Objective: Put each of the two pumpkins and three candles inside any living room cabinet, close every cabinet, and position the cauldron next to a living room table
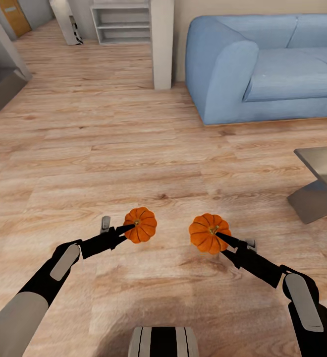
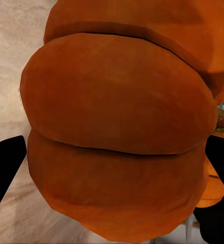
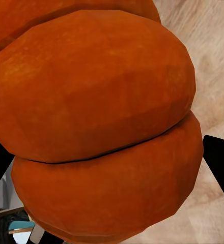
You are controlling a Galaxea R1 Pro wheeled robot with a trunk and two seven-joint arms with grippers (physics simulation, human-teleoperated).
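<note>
Two orange ribbed pumpkins hang above the wooden floor in the head view, one in each hand. My left gripper [image 1: 132,229] is shut on the left pumpkin [image 1: 141,225], and my right gripper [image 1: 218,237] is shut on the right pumpkin [image 1: 208,232]. Up close, the left pumpkin [image 2: 117,137] sits between black fingers [image 2: 5,170] in the left wrist view. The right pumpkin [image 3: 96,132] likewise sits between dark fingers [image 3: 221,162] in the right wrist view. The candles, cabinet and cauldron are out of view.
A blue sofa [image 1: 267,64] stands at the back right. A grey table [image 1: 322,188] juts in at the right edge. A white pillar [image 1: 162,44] and white shelving [image 1: 121,22] are at the back. Open wooden floor [image 1: 109,144] spreads ahead and to the left.
</note>
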